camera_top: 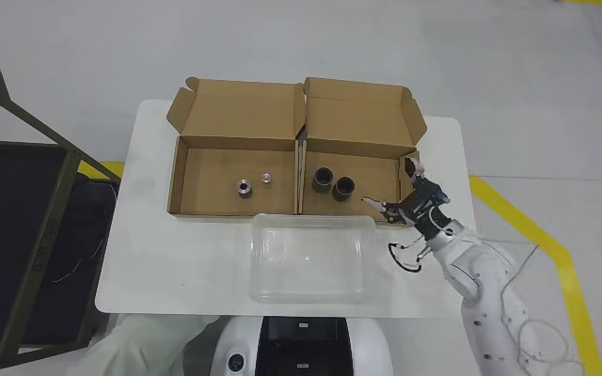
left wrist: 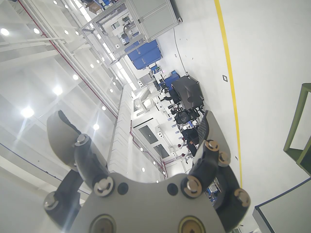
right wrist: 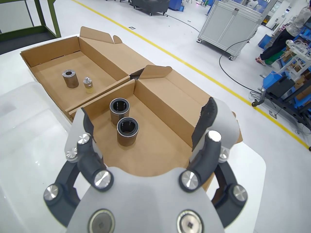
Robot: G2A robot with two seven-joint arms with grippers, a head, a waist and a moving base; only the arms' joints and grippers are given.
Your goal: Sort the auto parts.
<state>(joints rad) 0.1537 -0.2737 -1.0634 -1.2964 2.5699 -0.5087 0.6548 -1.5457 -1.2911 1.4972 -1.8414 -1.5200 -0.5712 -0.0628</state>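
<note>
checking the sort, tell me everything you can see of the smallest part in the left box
The smallest part is a stepped cylinder: a silvery metal cap with a narrower knob on top, over a yellowish lower body. It stands upright on the floor of the left cardboard box, beside the larger bored metal cylinder, not touching it.

Plain brown is shown by the sleeve box (camera_top: 372,183) and the neighbouring box (camera_top: 212,188); the table (camera_top: 150,235) is rendered white. The nearer sleeve (right wrist: 126,134) is coloured dark brown, silver-rimmed — the right claw (right wrist: 147,107) grey, black-padded.
</note>
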